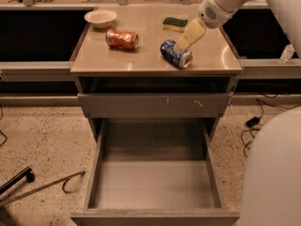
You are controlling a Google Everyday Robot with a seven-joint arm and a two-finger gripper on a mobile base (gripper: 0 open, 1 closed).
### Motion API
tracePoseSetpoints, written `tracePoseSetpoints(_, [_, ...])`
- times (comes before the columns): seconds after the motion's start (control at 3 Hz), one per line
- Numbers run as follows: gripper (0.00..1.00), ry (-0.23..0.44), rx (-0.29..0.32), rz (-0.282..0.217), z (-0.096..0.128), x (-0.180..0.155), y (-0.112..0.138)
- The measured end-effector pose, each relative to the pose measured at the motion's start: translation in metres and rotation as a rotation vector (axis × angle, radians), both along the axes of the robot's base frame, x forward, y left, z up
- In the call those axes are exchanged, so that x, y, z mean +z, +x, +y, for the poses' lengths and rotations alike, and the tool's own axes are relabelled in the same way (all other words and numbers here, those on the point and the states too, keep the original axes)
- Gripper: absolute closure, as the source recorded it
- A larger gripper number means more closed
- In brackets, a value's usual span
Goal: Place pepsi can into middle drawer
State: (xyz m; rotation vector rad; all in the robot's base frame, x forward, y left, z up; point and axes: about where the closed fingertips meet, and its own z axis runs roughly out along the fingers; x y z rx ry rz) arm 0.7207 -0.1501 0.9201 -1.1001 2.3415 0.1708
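- Your end effector [181, 45] reaches down from the upper right on the white arm [225, 1], tilted toward the left. Its cream-coloured tip sits at the upper side of the pepsi can [176, 54].
- You cannot tell from this view whether the end effector is released, clenched, or already grasping the can. The tip appears to touch the can, or to be just above it.
- The pepsi can lies on its side on the tabletop [141, 62], right of centre and toward the front edge. Its silver end points to the front right.
- The orange-red can [122, 39] also lies on its side, left of the pepsi can and apart from it.
- A pale bowl [100, 18] stands at the back left corner of the tabletop, behind the orange-red can.
- A green and yellow sponge [175, 24] rests at the back, just behind the end effector.
- Below the tabletop, the upper drawer front [150, 105] is closed and carries small white scratches.
- The middle drawer [153, 182] is pulled out toward you, showing its smooth grey floor and low side walls.
- The robot's white body [275, 173] fills the lower right corner.
- Dark cables [254, 121] lie on the speckled floor to the right of the cabinet, and a thin metal rod [42, 187] lies to its left.
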Motion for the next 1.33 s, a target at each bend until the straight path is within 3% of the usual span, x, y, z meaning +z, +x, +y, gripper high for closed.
tracePoseSetpoints(1.0, [0.00, 0.023, -0.129, -0.035, 0.028, -0.027, 0.033])
tracePoseSetpoints(1.33, [0.00, 0.032, -0.143, -0.041, 0.030, -0.039, 0.039])
